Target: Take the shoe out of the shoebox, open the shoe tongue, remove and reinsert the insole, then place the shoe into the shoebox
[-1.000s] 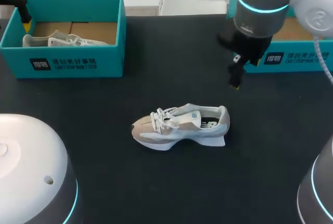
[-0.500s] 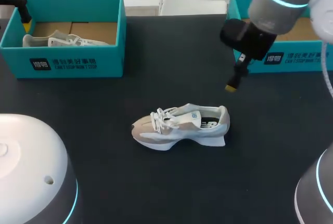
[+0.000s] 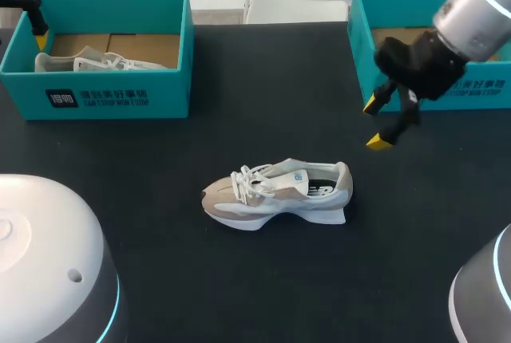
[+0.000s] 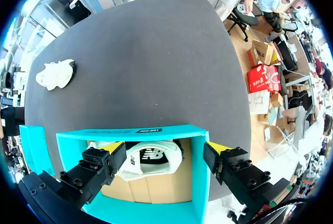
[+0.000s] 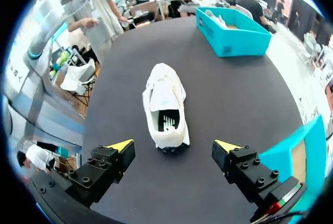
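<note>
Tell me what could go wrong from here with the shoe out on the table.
1. The right gripper hangs open close to the right shoebox's front wall; a swing toward the shoe might clip it.
2. The shoe lies loose on the table, while the left gripper hovers open over the left shoebox; pulling the tongue one-handed may drag or tip it.

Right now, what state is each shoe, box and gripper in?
shoe: upright on the table, outside both boxes, ungripped.
left shoebox: open, second shoe inside.
right shoebox: open.
left gripper: open, at the left shoebox.
right gripper: open, holding nothing, beside the right shoebox.
</note>
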Robot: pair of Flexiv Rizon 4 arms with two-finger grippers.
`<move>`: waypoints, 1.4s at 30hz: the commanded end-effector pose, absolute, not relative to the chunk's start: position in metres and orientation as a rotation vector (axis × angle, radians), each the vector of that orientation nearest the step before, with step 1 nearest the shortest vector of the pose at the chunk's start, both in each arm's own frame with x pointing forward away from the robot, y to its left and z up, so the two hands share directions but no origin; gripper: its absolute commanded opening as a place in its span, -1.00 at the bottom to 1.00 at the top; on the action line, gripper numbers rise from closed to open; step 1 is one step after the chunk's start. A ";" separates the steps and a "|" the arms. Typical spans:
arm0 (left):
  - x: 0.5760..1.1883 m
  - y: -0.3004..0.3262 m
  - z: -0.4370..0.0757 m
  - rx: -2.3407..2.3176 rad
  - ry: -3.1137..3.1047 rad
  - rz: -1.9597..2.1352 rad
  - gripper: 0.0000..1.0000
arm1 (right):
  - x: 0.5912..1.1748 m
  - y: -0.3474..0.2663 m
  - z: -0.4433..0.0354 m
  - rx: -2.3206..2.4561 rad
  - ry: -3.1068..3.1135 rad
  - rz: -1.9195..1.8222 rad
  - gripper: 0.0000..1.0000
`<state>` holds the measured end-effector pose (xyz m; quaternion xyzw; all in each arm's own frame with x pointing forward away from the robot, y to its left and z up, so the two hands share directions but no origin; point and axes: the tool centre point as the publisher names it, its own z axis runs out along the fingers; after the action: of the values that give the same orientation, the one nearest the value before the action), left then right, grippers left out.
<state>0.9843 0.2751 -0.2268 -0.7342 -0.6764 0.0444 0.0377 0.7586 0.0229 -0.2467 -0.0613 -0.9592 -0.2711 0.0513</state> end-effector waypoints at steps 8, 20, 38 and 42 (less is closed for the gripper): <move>0.983 0.275 -0.227 -2.255 -2.076 0.132 1.00 | 0.760 0.017 -0.252 0.025 -2.695 -1.365 1.00; 0.983 0.275 -0.227 -2.255 -2.076 0.132 1.00 | 0.751 -0.024 -0.303 0.003 -2.992 -1.361 1.00; 0.983 0.275 -0.227 -2.255 -2.076 0.132 1.00 | 0.743 -0.019 -0.372 -0.057 -2.944 -1.506 1.00; 0.983 0.275 -0.227 -2.255 -2.076 0.132 1.00 | 0.742 -0.020 -0.371 -0.070 -2.957 -1.515 1.00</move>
<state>0.9843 0.2750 -0.2268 -0.7342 -0.6764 0.0444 0.0377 0.7437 -0.0207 -0.3706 -0.0193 -0.8859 -0.4551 -0.0878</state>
